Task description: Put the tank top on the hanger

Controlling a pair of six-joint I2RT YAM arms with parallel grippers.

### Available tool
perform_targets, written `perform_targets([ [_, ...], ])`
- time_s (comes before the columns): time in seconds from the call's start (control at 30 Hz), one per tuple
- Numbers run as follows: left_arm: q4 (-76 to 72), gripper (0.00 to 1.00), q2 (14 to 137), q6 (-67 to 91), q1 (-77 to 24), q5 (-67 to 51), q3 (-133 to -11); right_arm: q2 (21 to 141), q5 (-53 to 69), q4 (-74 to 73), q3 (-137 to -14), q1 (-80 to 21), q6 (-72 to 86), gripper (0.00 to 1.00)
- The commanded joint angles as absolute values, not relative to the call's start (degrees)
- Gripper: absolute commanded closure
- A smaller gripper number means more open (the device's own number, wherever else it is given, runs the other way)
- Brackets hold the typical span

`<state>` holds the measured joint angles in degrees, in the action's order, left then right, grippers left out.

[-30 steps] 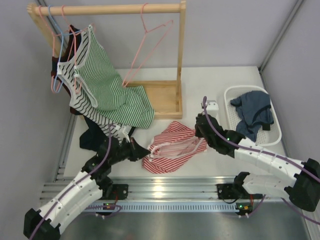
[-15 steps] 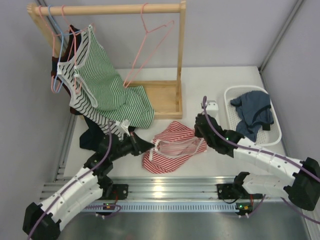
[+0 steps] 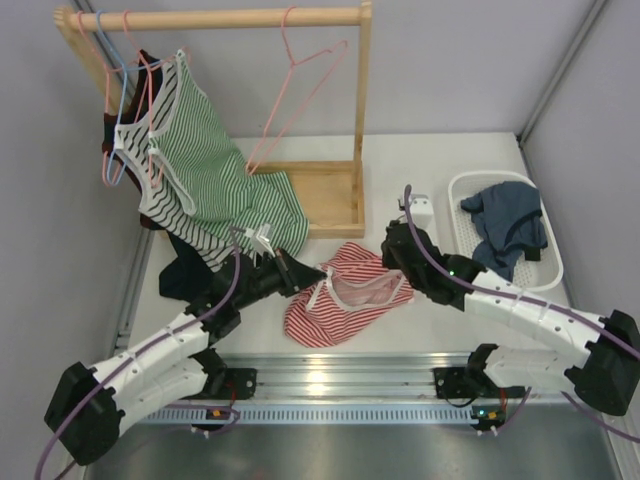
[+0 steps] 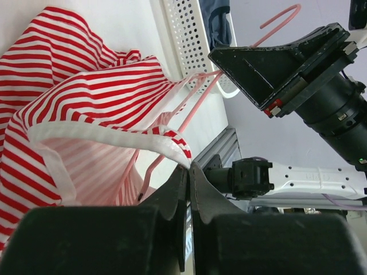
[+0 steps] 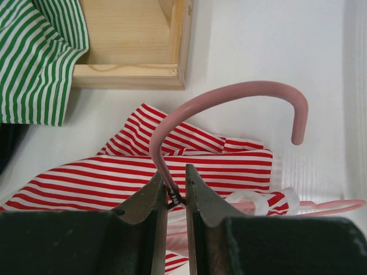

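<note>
Pink wire of the hanger (image 5: pixel 229 97) is clamped between the two fingers of the right hand (image 5: pixel 172 197), which grips the neck just below the hook, with the hook curling up and over to the right. From there the wire runs down into the tank top (image 5: pixel 114 172). How much of the triangle sits inside the cloth is hidden.

Across from it, the left hand (image 4: pixel 188 167) has its two fingers pressed together on the white trim at the edge of one opening of the top, holding that edge up. From the left wrist, pink wire shows both through the thin fabric and bare as it leads to the right hand.

From above, the one red-and-white top lies bunched on the white tabletop (image 3: pixel 430 160), between the two hands and just in front of the wooden rack (image 3: pixel 362 100).

One spare pink hanger (image 3: pixel 272 118) hangs tilted near the right end of the rail. At the left end are one light blue hanger (image 3: pixel 123 95) and several more pink ones, too tangled to count. One green-and-white striped top (image 3: pixel 215 170) hangs there too, draping down onto the rack's base over other dark clothes.

To the right stands one white basket (image 3: pixel 556 262) holding one dark blue garment (image 3: pixel 510 225).
</note>
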<state>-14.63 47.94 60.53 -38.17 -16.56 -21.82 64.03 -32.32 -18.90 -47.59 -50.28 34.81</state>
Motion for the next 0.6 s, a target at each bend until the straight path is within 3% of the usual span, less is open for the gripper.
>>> perform_targets([
  [0.0, -20.04, 0.94, 49.74, 61.96, -39.37, -13.89, -24.87, 64.68, -34.36, -17.23, -51.59, -52.2, 36.04, 1.0],
  [0.07, -18.21, 0.92, 50.18, 61.0, -39.64, -13.45, -25.75, 65.13, -34.63, -17.4, -52.12, -52.82, 36.12, 1.0],
  [0.2, -13.02, 0.75, 49.84, 57.49, -39.81, -12.57, -27.6, 66.0, -35.77, -18.71, -54.13, -53.52, 35.68, 1.0],
  [0.4, -7.75, 0.69, 49.22, 52.48, -39.82, -12.39, -29.96, 67.76, -37.44, -19.07, -56.25, -55.63, 35.59, 1.0],
  [0.57, -0.99, 0.57, 48.17, 48.79, -39.81, -11.0, -31.64, 68.73, -38.32, -19.6, -57.22, -57.13, 35.6, 1.0],
])
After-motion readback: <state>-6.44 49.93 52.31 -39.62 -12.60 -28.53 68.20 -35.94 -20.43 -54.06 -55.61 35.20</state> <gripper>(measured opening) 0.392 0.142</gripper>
